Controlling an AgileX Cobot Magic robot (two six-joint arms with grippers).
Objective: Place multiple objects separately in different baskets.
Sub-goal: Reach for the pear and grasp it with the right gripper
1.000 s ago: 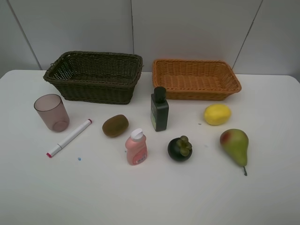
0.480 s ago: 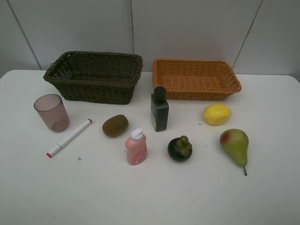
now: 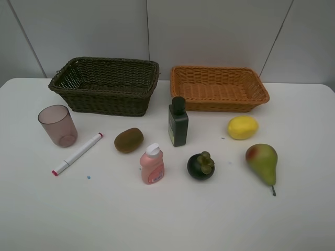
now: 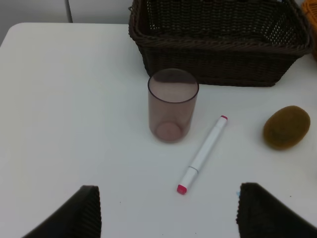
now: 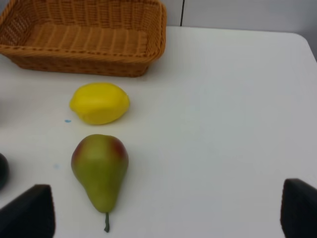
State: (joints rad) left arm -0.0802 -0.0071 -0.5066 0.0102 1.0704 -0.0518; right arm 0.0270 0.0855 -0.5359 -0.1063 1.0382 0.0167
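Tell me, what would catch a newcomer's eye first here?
A deep dark olive-brown wicker basket and a shallower orange wicker basket stand side by side at the back, the dark one left. In front on the right lie a yellow lemon and a green-red pear.

A white table (image 3: pixel 167 219) meets a pale grey panelled wall (image 3: pixel 209 31).

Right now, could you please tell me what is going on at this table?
Nothing is being handled yet. Both claws are open and empty: the left claw faces the mauve cup and marker, the right claw faces the lemon and pear. The kiwi, pink bottle, dark green bottle and mangosteen also sit on the white table, in front of the dark basket and the orange basket, both of which hold nothing.
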